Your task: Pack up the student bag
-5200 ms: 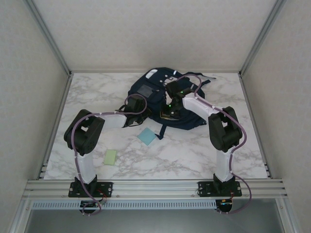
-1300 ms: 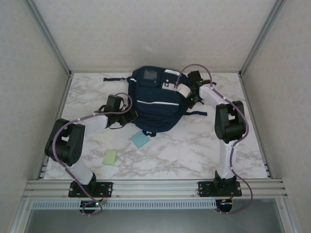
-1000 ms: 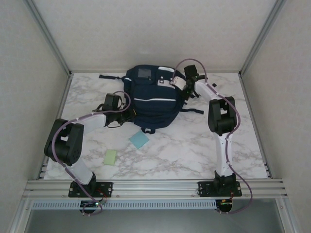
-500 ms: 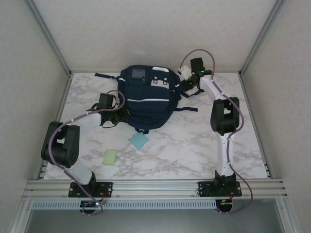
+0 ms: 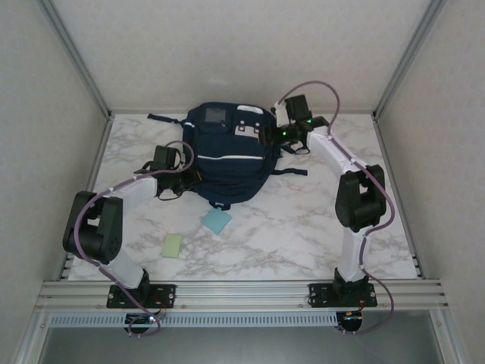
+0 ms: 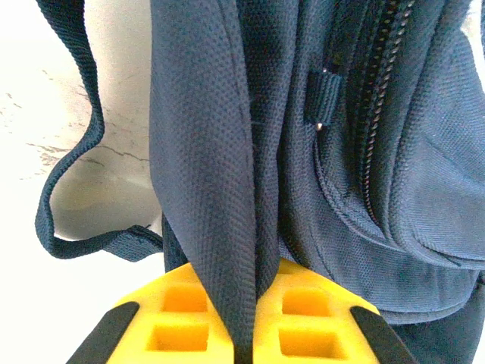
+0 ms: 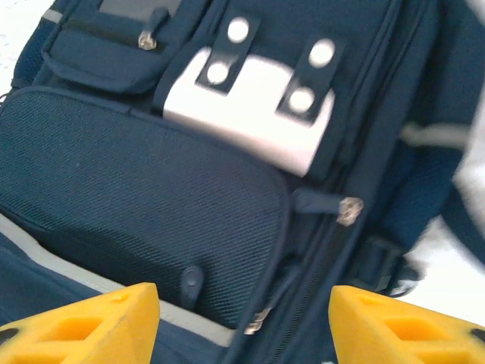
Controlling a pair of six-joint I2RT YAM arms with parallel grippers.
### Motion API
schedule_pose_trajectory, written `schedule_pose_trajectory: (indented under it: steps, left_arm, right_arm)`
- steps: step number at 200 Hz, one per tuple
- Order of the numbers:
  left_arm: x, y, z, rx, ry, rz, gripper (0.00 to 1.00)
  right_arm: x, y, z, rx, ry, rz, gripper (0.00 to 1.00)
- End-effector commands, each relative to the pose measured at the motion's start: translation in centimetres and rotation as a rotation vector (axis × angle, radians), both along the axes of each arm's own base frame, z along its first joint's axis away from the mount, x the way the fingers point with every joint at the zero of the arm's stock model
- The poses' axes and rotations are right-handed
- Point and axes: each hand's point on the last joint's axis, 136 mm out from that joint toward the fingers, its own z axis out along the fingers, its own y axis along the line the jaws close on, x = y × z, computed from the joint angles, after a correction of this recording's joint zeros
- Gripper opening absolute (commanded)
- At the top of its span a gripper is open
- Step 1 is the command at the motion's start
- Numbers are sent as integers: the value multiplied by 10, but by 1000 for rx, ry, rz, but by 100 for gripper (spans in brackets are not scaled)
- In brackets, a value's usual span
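The student bag (image 5: 227,155), dark navy with white stripes, lies flat at the back middle of the table. My left gripper (image 5: 186,176) sits at its lower left edge. In the left wrist view that gripper (image 6: 254,292) is shut on a fold of the bag's navy fabric (image 6: 220,167), pinched between the yellow fingers (image 6: 178,307). My right gripper (image 5: 267,136) hovers over the bag's upper right corner. In the right wrist view it (image 7: 242,322) is open, nothing between the fingers (image 7: 83,326); below lie a mesh pocket (image 7: 144,197), a white tab patch (image 7: 250,98) and zipper pulls (image 7: 346,210).
A light blue pad (image 5: 217,221) lies just in front of the bag, and a pale green pad (image 5: 173,245) further front left. A loose strap (image 6: 68,197) loops on the marble beside the bag. Enclosure walls and posts (image 5: 79,68) ring the table.
The right gripper has opened, let go of the bag's top right and swung back over that corner. The bag has slid slightly left with the left gripper still clamped on it.
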Motion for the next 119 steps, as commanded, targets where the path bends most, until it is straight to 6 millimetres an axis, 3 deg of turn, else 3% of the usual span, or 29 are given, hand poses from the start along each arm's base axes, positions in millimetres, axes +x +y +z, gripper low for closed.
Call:
schedule_pose_trajectory:
  steps: [1, 50, 99, 119]
  left_arm:
    - [6, 1, 16, -2, -48, -5, 0]
    - [8, -5, 16, -42, -51, -6, 0]
    - [9, -7, 19, -55, -56, -6, 0]
    - [9, -9, 20, -58, -62, -9, 0]
  right_arm:
    - [2, 5, -3, 149, 82, -132, 60]
    - [8, 21, -24, 212, 127, -149, 59]
    - [16, 23, -51, 200, 177, -190, 59]
    - [13, 38, -55, 252, 198, -133, 58]
